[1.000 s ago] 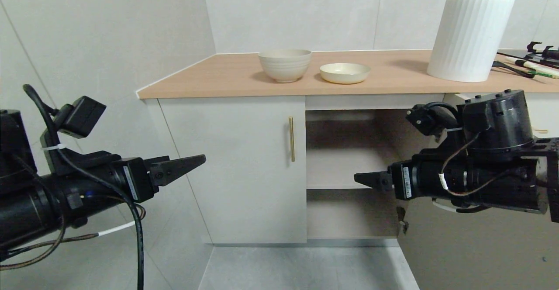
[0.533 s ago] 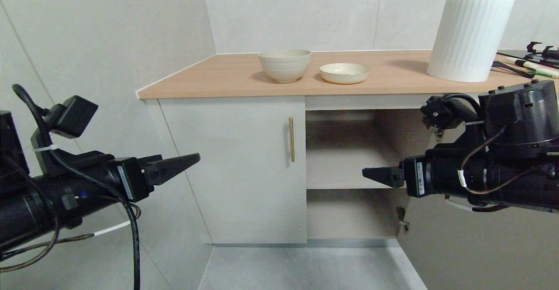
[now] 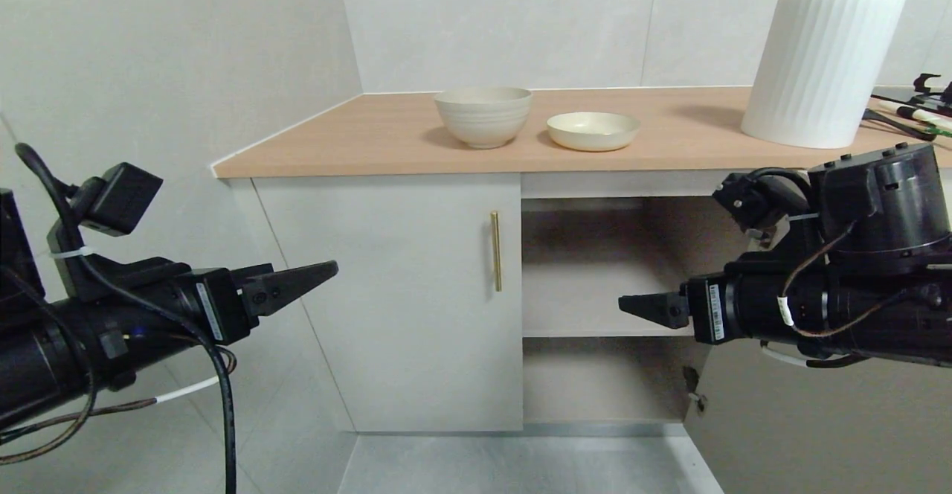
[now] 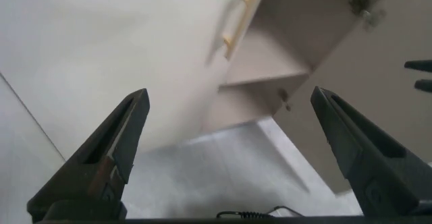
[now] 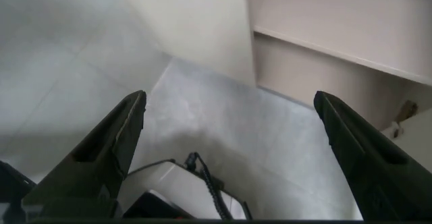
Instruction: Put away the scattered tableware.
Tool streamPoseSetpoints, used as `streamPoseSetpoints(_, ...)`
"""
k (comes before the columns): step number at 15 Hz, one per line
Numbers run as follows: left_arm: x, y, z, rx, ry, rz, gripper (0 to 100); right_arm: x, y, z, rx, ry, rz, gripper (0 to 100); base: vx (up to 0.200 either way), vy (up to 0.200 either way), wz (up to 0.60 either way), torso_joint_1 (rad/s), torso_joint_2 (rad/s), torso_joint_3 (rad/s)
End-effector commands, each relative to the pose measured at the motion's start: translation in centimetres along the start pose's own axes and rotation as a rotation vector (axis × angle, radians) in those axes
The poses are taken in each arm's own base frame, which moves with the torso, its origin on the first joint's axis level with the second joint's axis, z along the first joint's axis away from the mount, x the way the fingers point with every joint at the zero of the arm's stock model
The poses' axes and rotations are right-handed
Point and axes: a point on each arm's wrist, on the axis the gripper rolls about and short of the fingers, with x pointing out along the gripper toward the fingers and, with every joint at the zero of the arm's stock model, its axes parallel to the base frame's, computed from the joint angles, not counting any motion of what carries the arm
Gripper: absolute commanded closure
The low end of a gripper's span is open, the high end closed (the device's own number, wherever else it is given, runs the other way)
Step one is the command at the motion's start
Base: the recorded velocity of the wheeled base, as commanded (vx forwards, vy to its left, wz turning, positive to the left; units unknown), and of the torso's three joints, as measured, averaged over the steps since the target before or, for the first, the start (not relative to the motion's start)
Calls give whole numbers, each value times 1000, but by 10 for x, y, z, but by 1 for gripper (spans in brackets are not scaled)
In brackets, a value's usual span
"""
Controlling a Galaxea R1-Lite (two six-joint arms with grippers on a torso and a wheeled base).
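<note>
Left gripper (image 3: 316,274), right gripper (image 3: 632,306) held low before cabinet (image 3: 416,293), jaws spread, empty. Bowl (image 3: 483,116), dish (image 3: 593,130) set on counter (image 3: 357,144) above, well apart from both.

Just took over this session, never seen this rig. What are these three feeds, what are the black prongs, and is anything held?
This is a two-armed robot facing a kitchen counter. The wide picture comes from its head camera; the black arms at each side end in the left gripper and right gripper. The other two pictures look out from each wrist, between that gripper's two fingers, your prongs. Both stand wide open, holding nothing. On the counter sit a bowl, a shallow dish beside it, a tall white ribbed container and some utensils at the far right. Below, the cupboard's left door is shut; the right side is open, showing a shelf.
</note>
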Motion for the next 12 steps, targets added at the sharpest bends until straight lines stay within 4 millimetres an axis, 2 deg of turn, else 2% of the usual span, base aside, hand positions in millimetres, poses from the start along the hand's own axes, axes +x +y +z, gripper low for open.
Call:
streamPoseSetpoints(1, 1, 0, -1, -2, 5, 1, 0, -1, 0, -1, -1, 1, 7, 0, 200, 0, 0, 2, 2, 7)
streamPoseSetpoints(6, 1, 0, -1, -1, 4, 0, 0, -2, -1, -7, 0, 15, 10, 0, 200, 0, 0, 4, 4, 3)
streamPoseSetpoints(12, 1, 0, -1, -3, 5, 1, 0, -1, -2, -8, -5, 21, 9, 0, 0, 0, 0, 0, 0, 0)
